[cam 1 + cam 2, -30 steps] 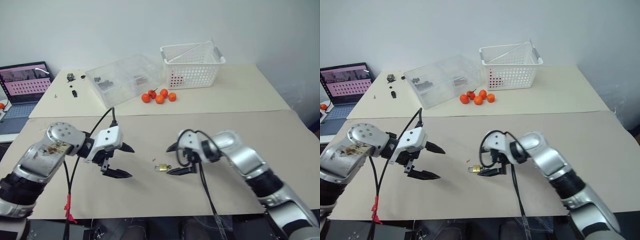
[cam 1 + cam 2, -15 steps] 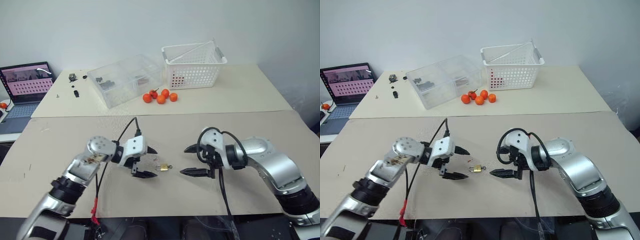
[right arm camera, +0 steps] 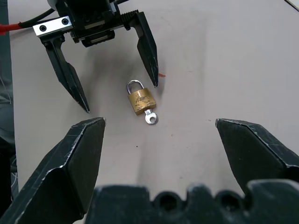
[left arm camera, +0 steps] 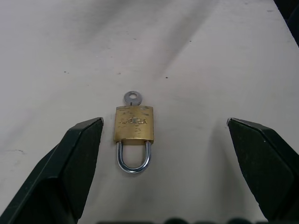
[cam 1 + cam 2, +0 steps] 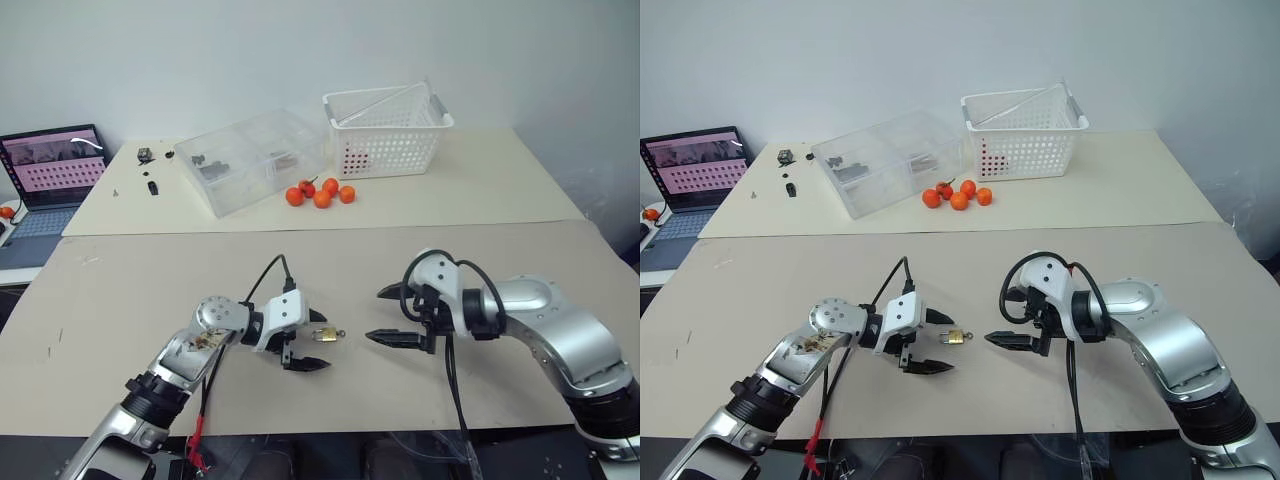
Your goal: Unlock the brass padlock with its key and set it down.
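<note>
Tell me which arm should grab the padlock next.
Left, probably. Its open pincer sits right at the padlock, shackle lying between its tips in the left wrist view. The right pincer, also open, hangs farther off on the key side.

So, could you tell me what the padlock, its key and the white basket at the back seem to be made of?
The brass padlock looks like yellow brass with a dull brushed sheen and stamped lettering; its shackle is bright, mirror-like silver metal, probably steel. The key, seated in the body, shows a pale silvery metal bow. The white basket looks like moulded plastic, judging by its matte white perforated walls.
</note>
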Motion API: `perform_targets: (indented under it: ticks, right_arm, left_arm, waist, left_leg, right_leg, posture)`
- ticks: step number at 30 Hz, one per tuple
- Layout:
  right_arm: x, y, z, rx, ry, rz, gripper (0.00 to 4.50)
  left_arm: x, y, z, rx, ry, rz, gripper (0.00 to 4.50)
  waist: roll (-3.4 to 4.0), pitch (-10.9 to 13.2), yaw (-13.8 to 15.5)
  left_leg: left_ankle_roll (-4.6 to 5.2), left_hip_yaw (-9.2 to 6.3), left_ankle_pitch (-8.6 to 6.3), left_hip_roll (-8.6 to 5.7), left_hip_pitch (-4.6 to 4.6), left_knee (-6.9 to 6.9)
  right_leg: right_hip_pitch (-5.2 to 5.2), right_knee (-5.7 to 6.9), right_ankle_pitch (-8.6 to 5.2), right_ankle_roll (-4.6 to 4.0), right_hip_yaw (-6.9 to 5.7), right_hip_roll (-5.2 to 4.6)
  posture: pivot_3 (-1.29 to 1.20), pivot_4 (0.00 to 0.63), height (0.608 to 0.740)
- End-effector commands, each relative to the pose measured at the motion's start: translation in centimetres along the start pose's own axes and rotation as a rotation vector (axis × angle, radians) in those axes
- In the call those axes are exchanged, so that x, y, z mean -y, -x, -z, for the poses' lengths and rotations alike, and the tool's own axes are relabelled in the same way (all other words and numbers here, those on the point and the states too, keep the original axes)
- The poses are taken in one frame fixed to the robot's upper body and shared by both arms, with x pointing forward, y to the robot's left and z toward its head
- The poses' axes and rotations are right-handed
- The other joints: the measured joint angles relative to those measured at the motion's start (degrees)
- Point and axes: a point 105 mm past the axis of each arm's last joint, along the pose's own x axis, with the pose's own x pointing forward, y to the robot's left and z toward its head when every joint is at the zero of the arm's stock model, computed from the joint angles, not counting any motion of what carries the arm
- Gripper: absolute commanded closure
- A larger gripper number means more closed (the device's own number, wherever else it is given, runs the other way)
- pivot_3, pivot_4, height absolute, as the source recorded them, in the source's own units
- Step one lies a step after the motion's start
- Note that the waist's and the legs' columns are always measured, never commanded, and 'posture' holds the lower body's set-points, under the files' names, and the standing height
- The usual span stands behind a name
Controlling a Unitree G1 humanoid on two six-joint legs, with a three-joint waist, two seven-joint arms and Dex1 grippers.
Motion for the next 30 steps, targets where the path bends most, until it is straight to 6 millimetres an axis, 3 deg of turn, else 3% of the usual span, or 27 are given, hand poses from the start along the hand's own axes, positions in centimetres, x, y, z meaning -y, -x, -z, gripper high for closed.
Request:
perform_targets:
  ticks: [1,9,12,20,25,30]
  right_arm:
    - [0.0,0.6,-1.0,0.022,0.036,0.016,0.02]
    - [0.3,0.7,-1.2,0.012,0.050,0.022,0.02]
    - [0.3,0.7,-1.2,0.012,0.051,0.023,0.00]
    - [0.4,0.8,-1.1,0.006,0.057,0.029,0.00]
    - [0.4,0.9,-1.1,0.002,0.059,0.031,0.00]
    - [0.5,1.1,-1.0,-0.006,0.074,0.035,0.00]
  left_arm:
    - [-0.4,0.0,-0.3,0.031,0.018,-0.029,0.00]
    - [-1.0,-0.2,0.0,0.004,-0.024,-0.049,0.00]
    - [-0.9,-0.4,0.1,0.004,-0.029,-0.044,0.62]
    - [-0.7,-0.8,0.2,0.021,-0.014,-0.034,3.66]
    - [-0.6,-1.0,0.3,0.021,0.000,-0.029,3.67]
    - [-1.7,0.1,-0.2,0.025,0.016,-0.041,3.67]
  waist:
    - [0.00,0.00,0.00]
    - [-0.01,0.00,-0.01]
    - [-0.01,0.00,0.03]
    - [-0.01,0.01,0.05]
    - [-0.01,0.01,0.01]
    - [-0.01,0.01,0.03]
  left_leg:
    - [0.00,0.02,0.00,-0.01,0.00,0.00]
    - [0.00,0.05,0.00,0.00,0.02,0.00]
    - [0.00,0.05,0.00,-0.01,0.01,0.01]
    - [-0.02,0.07,-0.01,-0.03,0.00,0.01]
    - [-0.02,0.08,-0.02,-0.02,0.01,0.01]
    - [-0.02,0.08,-0.02,-0.01,0.01,0.01]
  right_leg:
    - [0.00,0.00,0.00,0.00,0.03,-0.01]
    - [0.00,-0.01,0.00,0.00,0.07,0.01]
    - [-0.01,-0.02,0.00,0.00,0.06,0.00]
    - [0.00,-0.02,0.00,-0.01,0.11,-0.02]
    - [-0.01,-0.02,0.00,-0.01,0.12,0.00]
    - [-0.01,-0.02,0.00,0.00,0.11,0.00]
  posture:
    - [0.00,0.150,0.740]
    - [0.00,0.150,0.740]
    - [0.00,0.150,0.740]
    - [0.00,0.150,0.740]
    - [0.00,0.150,0.740]
    - [0.00,0.150,0.740]
